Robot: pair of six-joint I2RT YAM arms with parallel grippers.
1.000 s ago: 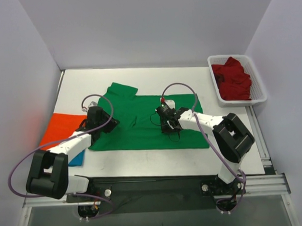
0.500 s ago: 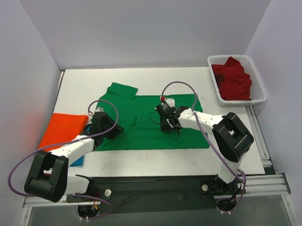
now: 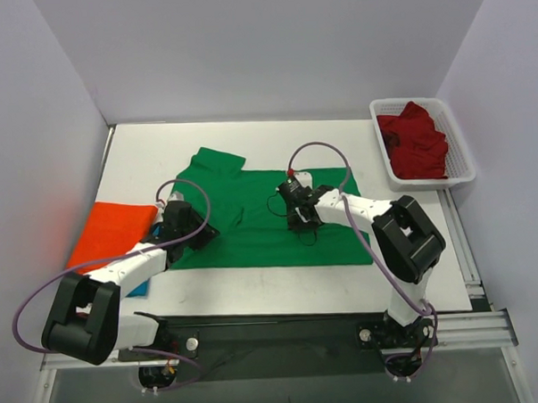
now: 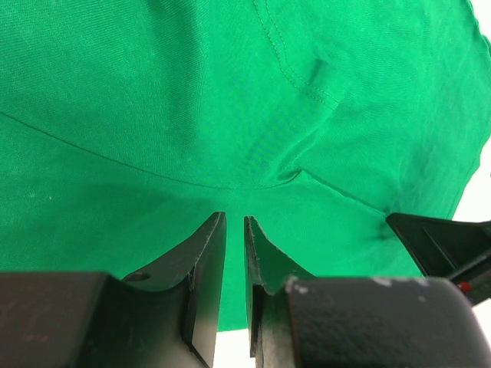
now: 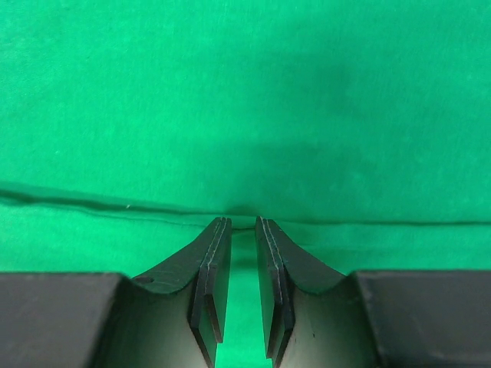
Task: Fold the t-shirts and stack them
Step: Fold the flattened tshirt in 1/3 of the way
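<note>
Your white tabletop [image 3: 275, 134] carries everything here. The green t-shirt [image 3: 253, 242] takes up its middle, spread flat, with one sleeve sticking out at the far left corner and its near edge running straight across in front of both arms.

At the tabletop's left edge you have the orange t-shirt [image 3: 109, 228], lying flat and just beside the green one. The white mesh basket [image 3: 429, 183] sits at the far right corner, well apart from the green shirt, and the dark red t-shirt [image 3: 416, 143] lies crumpled inside it. Only a small patch of the blue t-shirt [image 3: 139, 285] shows, under the near corner of the orange one and partly behind the left arm.

Your left tool [image 3: 199, 231] is down on the green shirt's left side. From its wrist camera the tool [image 4: 235, 218] has its jaws almost together, with no cloth between them.

Your right tool [image 3: 301, 222] is down near the middle of the shirt, right of the collar area. Its wrist camera shows the tool [image 5: 242, 221] with jaws nearly closed, empty, over a folded edge of the green cloth [image 5: 245, 100] that runs straight across the view – one layer lies beyond that edge and one in front.
</note>
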